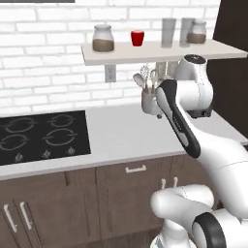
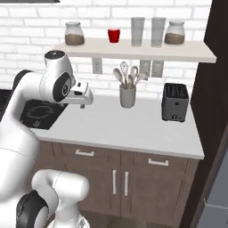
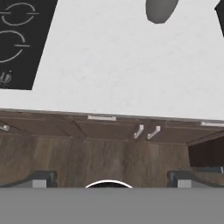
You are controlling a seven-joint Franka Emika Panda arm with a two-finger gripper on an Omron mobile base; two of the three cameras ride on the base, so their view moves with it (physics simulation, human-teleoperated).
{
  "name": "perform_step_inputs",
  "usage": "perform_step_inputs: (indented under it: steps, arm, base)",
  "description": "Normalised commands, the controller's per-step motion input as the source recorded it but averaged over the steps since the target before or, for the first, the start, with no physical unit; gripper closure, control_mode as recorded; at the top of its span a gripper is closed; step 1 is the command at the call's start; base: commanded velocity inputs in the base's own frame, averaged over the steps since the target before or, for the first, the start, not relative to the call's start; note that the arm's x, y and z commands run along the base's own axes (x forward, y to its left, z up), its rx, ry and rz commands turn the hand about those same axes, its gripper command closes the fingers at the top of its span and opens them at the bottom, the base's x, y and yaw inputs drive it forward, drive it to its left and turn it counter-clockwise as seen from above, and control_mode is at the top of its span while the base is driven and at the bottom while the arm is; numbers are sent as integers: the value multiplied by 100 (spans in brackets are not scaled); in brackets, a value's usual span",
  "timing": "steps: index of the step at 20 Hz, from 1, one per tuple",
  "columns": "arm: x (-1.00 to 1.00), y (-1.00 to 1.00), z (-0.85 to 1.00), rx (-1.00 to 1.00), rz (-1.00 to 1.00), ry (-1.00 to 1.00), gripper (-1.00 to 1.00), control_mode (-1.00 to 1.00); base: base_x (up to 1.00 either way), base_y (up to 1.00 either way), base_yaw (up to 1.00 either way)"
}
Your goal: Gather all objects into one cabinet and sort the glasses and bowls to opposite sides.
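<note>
A small glossy red cup (image 1: pixel 137 38) is seen standing upright on the pale wall shelf (image 1: pixel 160 52), apart from the items on either side of it. In the right base view it (image 2: pixel 114 35) is placed left of the shelf's middle. The dark brown cabinet (image 2: pixel 218 67) is seen at the right edge, its side alone visible.

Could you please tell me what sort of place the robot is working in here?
A rendered home kitchen, it seems: a black stovetop is set into a pale counter, a toaster and a utensil holder stand on it, and a wall shelf carries jars and a red cup.
</note>
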Motion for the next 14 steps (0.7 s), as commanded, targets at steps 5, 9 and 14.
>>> perform_step_inputs:
  steps: [5,9,14]
  arm:
    - [0,0,0,0,0,0,-100,100]
    - [0,0,0,0,0,0,-100,100]
    - [0,0,0,0,0,0,-100,100]
  base:
    - [100,-13,-8]
    - [100,-1,-6]
    - [98,-14,-9]
